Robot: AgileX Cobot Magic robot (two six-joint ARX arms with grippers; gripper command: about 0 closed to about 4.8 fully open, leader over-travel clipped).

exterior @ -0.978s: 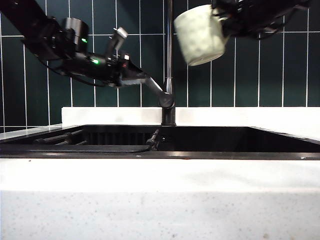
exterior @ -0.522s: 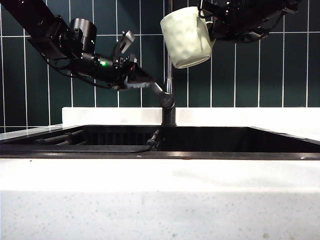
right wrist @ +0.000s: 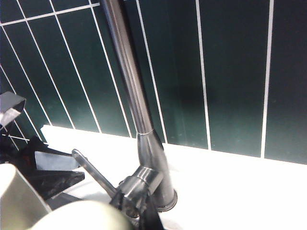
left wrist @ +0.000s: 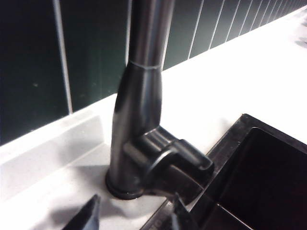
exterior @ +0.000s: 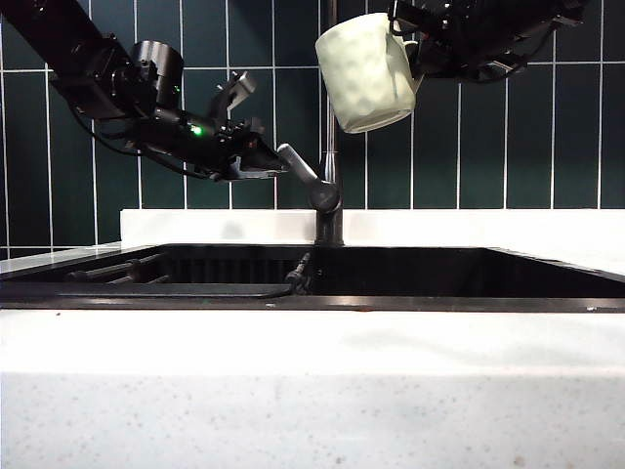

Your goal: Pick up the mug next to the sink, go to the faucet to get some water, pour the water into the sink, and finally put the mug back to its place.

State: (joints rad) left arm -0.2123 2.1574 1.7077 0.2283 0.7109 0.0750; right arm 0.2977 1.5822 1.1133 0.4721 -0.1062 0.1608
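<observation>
The cream dimpled mug (exterior: 364, 73) hangs slightly tilted high in the exterior view, right against the faucet's upright pipe (exterior: 332, 147). My right gripper (exterior: 418, 47) is shut on its upper right edge. The mug's rim fills a corner of the right wrist view (right wrist: 72, 218). My left gripper (exterior: 262, 164) is open just left of the grey lever (exterior: 299, 168). In the left wrist view its two fingertips (left wrist: 89, 214) stand apart just short of the lever's end (left wrist: 178, 160), with the faucet base (left wrist: 136, 124) behind. The black sink (exterior: 410, 274) lies below.
A dark green tiled wall (exterior: 508, 137) rises close behind the faucet. White speckled countertop (exterior: 312, 391) rims the sink at front and back. Dark pipes or a rack (exterior: 117, 271) lie in the sink's left part.
The mug moved left with my right gripper to the faucet pipe, then held still. My left gripper turned and drew back a little, so the lever's tip now shows.
</observation>
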